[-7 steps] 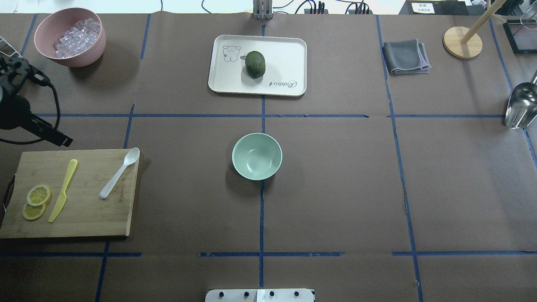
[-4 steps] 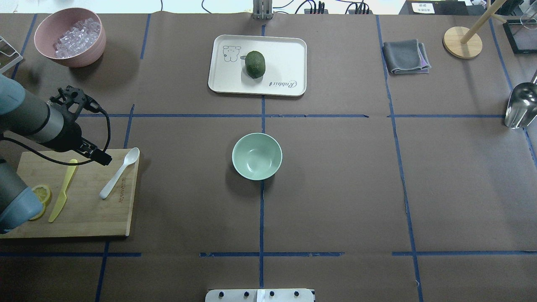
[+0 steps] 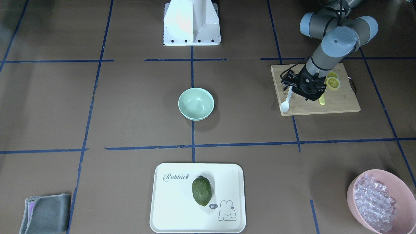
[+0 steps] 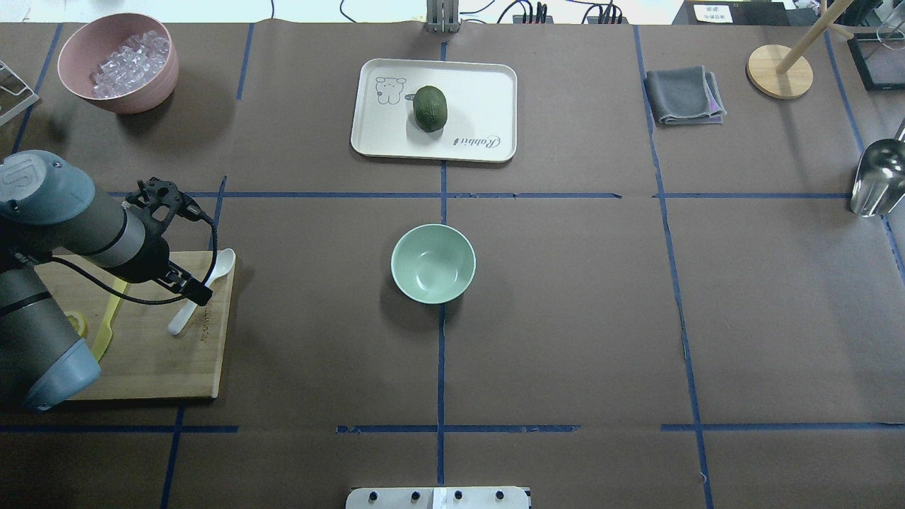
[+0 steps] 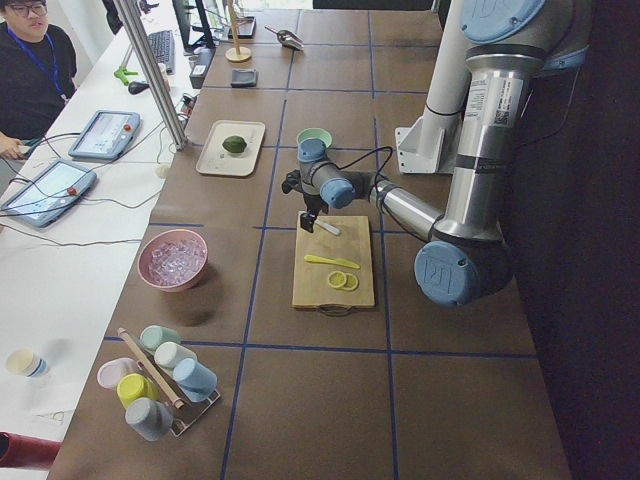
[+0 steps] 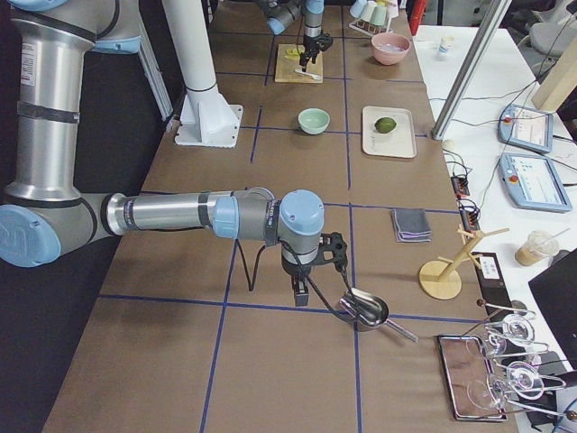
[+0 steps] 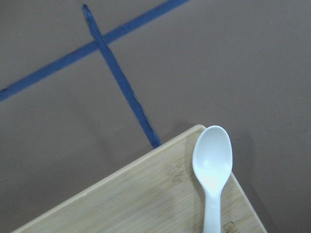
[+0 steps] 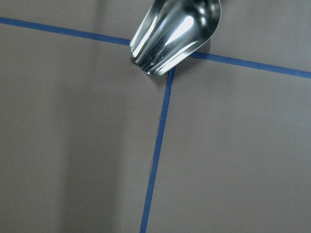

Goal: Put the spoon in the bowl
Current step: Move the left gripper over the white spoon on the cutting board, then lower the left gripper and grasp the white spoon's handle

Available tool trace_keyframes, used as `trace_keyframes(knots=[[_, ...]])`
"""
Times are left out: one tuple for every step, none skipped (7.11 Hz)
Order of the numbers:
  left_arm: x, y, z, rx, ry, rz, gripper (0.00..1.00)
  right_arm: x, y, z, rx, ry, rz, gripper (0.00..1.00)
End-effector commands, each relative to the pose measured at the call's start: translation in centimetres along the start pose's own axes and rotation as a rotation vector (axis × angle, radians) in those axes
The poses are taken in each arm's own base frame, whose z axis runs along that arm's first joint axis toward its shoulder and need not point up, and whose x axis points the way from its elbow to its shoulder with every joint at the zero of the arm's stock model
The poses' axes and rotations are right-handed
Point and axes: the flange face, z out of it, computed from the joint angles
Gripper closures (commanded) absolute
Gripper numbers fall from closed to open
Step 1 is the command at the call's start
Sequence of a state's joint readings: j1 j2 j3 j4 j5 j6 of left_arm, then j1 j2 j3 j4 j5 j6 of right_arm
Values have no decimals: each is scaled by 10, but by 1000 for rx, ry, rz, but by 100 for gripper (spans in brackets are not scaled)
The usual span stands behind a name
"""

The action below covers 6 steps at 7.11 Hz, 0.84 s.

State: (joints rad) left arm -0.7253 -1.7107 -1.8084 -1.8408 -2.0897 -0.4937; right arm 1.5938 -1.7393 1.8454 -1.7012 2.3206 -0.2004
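The white spoon lies on the wooden cutting board at the left, scoop at the board's far right corner. It also shows in the front view and in the left wrist view. The mint-green bowl stands empty at the table's centre, apart from the board. My left gripper hovers over the spoon's handle and hides its middle; it looks open and holds nothing. My right gripper shows only in the exterior right view, beside a metal scoop; it is open and holds nothing.
A yellow knife and lemon slices lie on the board. A pink bowl of ice cubes stands far left. A white tray with a green fruit sits beyond the bowl. A grey cloth lies far right.
My left arm has swung in from the table's left edge to above the cutting board, over the spoon's handle. The spoon and bowl have not moved.
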Motion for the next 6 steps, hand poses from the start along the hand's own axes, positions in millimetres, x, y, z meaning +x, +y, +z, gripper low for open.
trace_keyframes(knots=[[7, -1, 6, -7, 3, 9, 0, 0, 1, 1, -2, 1, 1, 0], [9, -1, 7, -9, 2, 12, 0, 0, 1, 1, -2, 1, 1, 0], [12, 0, 9, -12, 4, 17, 0, 1, 1, 1, -3, 1, 2, 0], [11, 0, 10, -16, 2, 16, 0, 1, 1, 1, -3, 1, 2, 0], [10, 0, 14, -20, 0, 15, 0, 2, 3, 2, -5, 0, 4, 0], [11, -3, 16, -21, 0, 14, 0, 2, 3, 2, -5, 0, 4, 0]])
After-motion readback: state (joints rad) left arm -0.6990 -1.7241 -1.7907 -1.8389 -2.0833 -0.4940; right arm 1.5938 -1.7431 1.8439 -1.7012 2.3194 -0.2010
